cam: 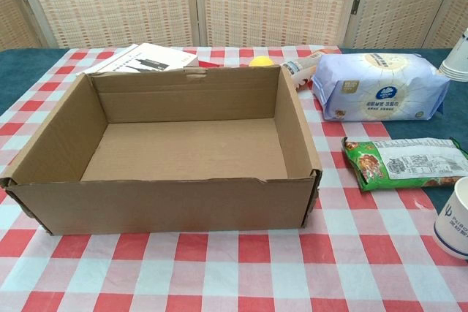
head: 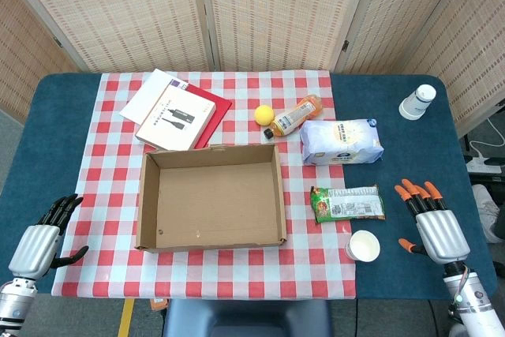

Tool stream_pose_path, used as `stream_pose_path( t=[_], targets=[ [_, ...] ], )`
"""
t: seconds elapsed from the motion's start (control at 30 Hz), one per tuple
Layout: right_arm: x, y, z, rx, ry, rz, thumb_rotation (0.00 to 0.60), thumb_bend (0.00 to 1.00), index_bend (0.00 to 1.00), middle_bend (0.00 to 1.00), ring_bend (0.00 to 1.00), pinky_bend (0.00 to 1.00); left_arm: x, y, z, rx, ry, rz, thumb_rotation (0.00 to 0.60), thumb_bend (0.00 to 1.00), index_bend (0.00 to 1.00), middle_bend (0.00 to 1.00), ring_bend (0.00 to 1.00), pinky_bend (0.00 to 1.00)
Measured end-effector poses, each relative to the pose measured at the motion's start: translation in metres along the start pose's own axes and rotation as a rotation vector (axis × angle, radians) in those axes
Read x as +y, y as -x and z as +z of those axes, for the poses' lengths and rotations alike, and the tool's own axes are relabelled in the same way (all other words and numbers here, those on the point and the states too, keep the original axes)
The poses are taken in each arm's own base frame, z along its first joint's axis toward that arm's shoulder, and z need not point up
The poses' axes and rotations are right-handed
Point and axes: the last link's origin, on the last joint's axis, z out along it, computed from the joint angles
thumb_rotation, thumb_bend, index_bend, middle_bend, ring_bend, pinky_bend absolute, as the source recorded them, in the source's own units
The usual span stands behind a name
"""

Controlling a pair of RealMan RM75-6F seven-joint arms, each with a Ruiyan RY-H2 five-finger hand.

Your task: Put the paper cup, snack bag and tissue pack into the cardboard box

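At the far left of the head view, the left hand (head: pixel 41 238) hovers over the blue table edge, its dark fingers spread apart and holding nothing. Next comes the cardboard box (head: pixel 211 196), open at the top; both views show its floor bare, so I judge that no item has been put in yet and all three are left to do.

Behind the box lie a white product box on a red folder (head: pixel 217 120) and some white papers (head: pixel 150 92). Further right there is a yellow ball (head: pixel 263 114) and a small orange drink bottle (head: pixel 295 117) lying on its side.

To the right of the box, the tissue pack (head: pixel 342 141) lies flat, and nearer to the robot the green snack bag (head: pixel 347 203) lies just beside the box. The paper cup (head: pixel 364 246) stands upright at the cloth's edge, between the snack bag and the right hand (head: pixel 434 226). This hand, with orange fingertips, is also spread wide and empty. It is near the cup, so the cup seems the natural first thing to take.

Another stack of white cups (head: pixel 417 102) stands at the far right corner.

The surface is a blue table (head: pixel 394 61) covered in part by a red and white checked cloth (head: pixel 118 195). Behind it stand woven folding screens (head: pixel 268 5).
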Motion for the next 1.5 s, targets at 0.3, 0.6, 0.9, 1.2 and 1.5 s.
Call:
stream_pose_path(
  t=[0.3, 0.6, 0.9, 1.2, 1.5],
  targets=[
    [0.001, -0.002, 0.0, 0.007, 0.003, 0.004, 0.6, 0.0, 0.08, 0.0, 0.0, 0.03, -0.001, -0.002, 0.0, 0.01, -0.002, -0.005, 0.6, 0.22, 0.05, 0.02, 0.0, 0.23],
    [-0.001, -0.003, -0.003, 0.011, -0.007, 0.01, 0.6, 0.0, 0.06, 0.0, 0.0, 0.05, 0.0, -0.004, -0.001, 0.016, 0.001, -0.008, 0.6, 0.22, 0.05, 0.01, 0.0, 0.23],
    [-0.005, -0.003, -0.005, 0.015, -0.014, 0.013, 0.6, 0.0, 0.07, 0.0, 0.0, 0.06, -0.007, -0.014, -0.001, 0.063, -0.029, -0.021, 0.6, 0.23, 0.06, 0.02, 0.0, 0.23],
    [-0.015, -0.02, -0.012, -0.029, -0.062, 0.03, 0.6, 0.0, 0.07, 0.0, 0.0, 0.14, -0.012, -0.022, -0.002, 0.091, -0.045, -0.026, 0.6, 0.23, 0.06, 0.02, 0.0, 0.23],
    [-0.033, -0.044, -0.025, -0.175, -0.13, 0.008, 0.6, 0.0, 0.07, 0.0, 0.0, 0.16, -0.01, -0.022, -0.003, 0.087, -0.038, -0.031, 0.6, 0.23, 0.06, 0.01, 0.0, 0.23]
  ],
)
